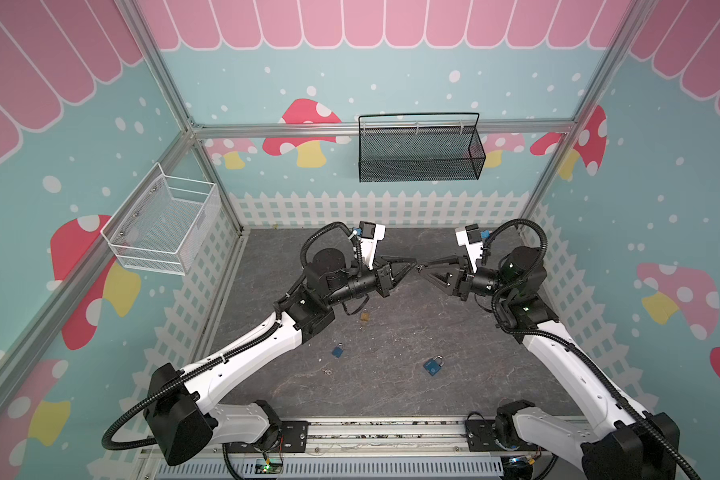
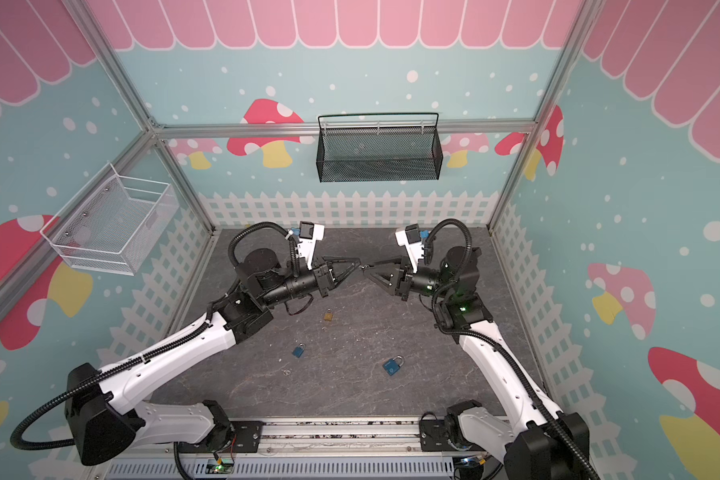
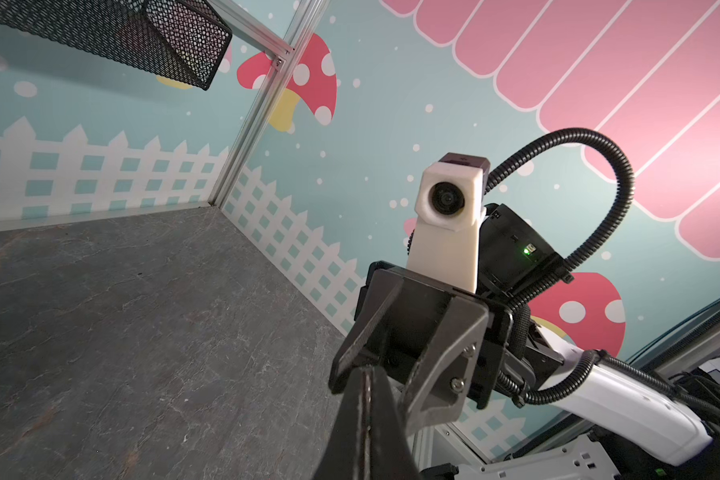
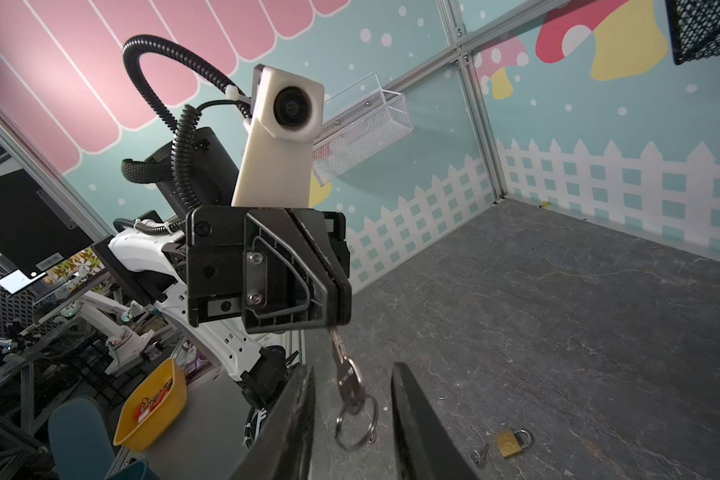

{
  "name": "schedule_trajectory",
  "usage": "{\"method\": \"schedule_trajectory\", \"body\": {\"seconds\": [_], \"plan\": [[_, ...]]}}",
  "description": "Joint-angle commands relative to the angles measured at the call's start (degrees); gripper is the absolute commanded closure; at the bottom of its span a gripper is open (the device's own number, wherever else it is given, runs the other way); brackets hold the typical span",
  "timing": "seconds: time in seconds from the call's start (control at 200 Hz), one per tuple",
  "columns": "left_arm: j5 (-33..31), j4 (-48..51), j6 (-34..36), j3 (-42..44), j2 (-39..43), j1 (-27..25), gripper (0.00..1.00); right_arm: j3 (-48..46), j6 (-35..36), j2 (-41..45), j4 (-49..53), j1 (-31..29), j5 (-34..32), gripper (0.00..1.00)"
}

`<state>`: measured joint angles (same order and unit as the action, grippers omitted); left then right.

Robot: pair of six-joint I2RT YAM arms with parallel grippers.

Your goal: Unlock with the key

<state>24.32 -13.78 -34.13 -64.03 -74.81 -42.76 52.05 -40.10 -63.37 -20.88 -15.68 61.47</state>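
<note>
The left gripper point(image 1: 412, 264), jaws clamped together on the key point(image 4: 345, 370), seemingly by its blade, holds it with its ring point(image 4: 356, 419) dangling between the spread, untouching fingers point(image 4: 292, 415) of the right gripper point(image 1: 420, 267), a brass padlock point(image 1: 364, 316) lying on the floor point(image 1: 391, 395) well below both.
</note>
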Motion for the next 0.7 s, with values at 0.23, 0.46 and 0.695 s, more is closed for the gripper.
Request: {"method": "schedule_trajectory", "body": {"seconds": [0.23,0.46,0.695], "plan": [[1.5,-1.0,-0.3,-2.2,-0.9,0.3,1.0,-1.8,-3.0,-0.8,-7.2,0.3,3.9,0.81],[1.3,-1.2,-0.6,-2.1,-0.8,0.6,1.0,-1.8,-3.2,-1.1,-7.2,0.3,4.1,0.91],[1.8,-1.5,-1.1,-1.9,-1.1,1.2,1.0,-1.9,-3.6,-0.3,-7.2,0.3,3.4,1.0]]}}
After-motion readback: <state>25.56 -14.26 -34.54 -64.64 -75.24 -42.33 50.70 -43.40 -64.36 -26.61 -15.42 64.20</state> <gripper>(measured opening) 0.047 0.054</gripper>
